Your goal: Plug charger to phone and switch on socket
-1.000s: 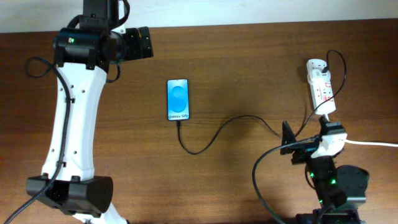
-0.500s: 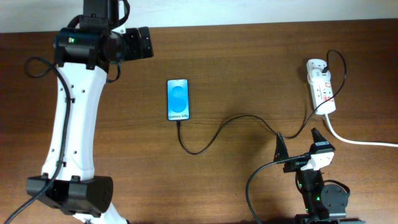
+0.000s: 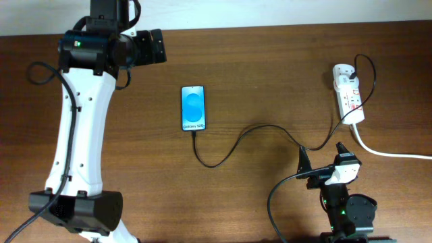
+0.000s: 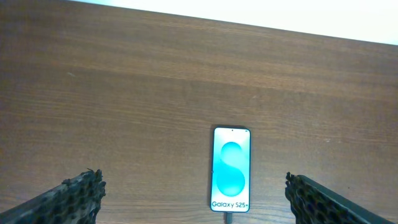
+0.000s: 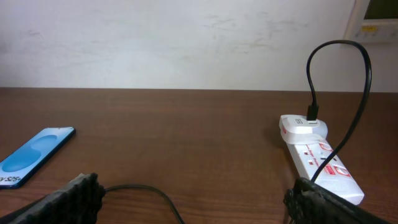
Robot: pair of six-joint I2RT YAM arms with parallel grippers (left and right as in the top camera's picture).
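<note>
R gripper (image 3: pixel 321 156) backed off twd 6 o'clock, jaws spread, empty; L gripper (image 3: pixel 159 46) at 10 o'clock, same. 1 socket (image 3: pixel 349 92), 2 o'clock, white w/ red switches. 1 phone (image 3: pixel 193 108) near centre, blue screen. 1 black charger (image 3: pixel 260 126) reaches phone's bottom edge.

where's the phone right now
In the overhead view the phone lies flat left of centre, with the charger running from its bottom edge toward the socket at far right.
</note>
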